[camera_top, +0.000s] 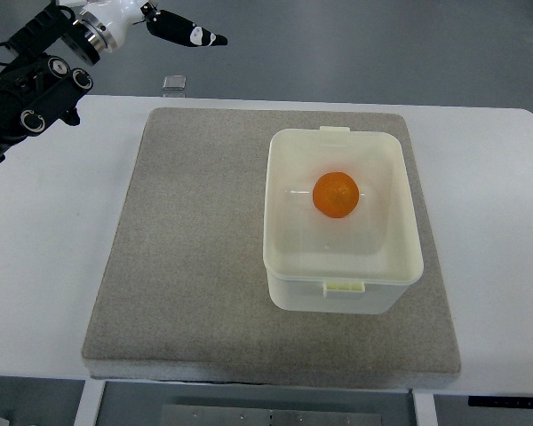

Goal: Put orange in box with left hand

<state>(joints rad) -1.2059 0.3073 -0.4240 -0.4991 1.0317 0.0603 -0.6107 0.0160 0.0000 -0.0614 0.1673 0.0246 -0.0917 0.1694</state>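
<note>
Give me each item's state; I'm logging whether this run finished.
orange: inside the box, on its floor, untouched.
box: open, no lid, upright on the mat.
mat: flat on the table.
left hand: raised at top left, away from the box, holding nothing.

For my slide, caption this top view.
Orange sits inside box on grey mat; left hand raised at far left.

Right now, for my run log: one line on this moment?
orange: in box | left hand: top left, clear of box, holding nothing | right hand: out of view
</note>
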